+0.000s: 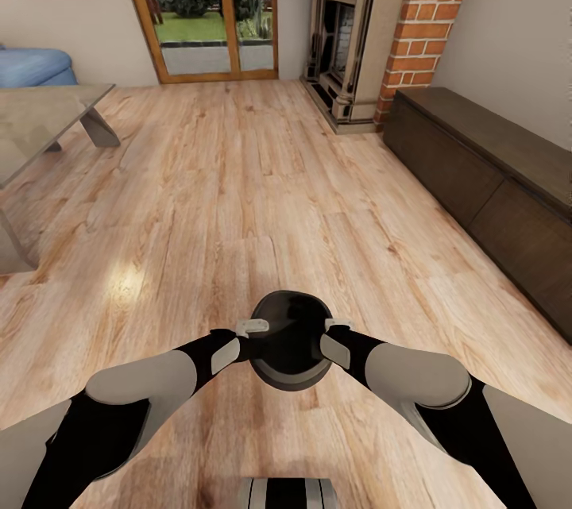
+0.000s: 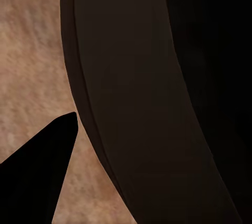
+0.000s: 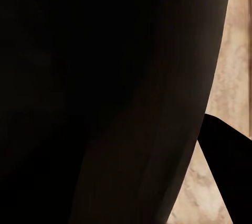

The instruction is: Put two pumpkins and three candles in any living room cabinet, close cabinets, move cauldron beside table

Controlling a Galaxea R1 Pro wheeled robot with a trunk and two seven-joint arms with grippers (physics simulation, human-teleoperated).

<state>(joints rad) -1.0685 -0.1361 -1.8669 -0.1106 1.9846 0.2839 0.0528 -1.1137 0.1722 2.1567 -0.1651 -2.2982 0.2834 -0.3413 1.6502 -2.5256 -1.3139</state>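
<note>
The glossy black cauldron hangs low above the plank floor just in front of me, mouth up, held between both arms. My left gripper grips its left rim and my right gripper grips its right rim. In the left wrist view the cauldron wall runs close past one dark finger. The right wrist view has the same wall beside a finger. The grey-topped table stands at the far left. The dark-brown cabinet runs along the right wall, its fronts shut. Pumpkins and candles are out of view.
A brick fireplace stands ahead on the right, next to the cabinet's far end. Glass patio doors are straight ahead, and a blue sofa sits behind the table. Open wood floor stretches between table and cabinet.
</note>
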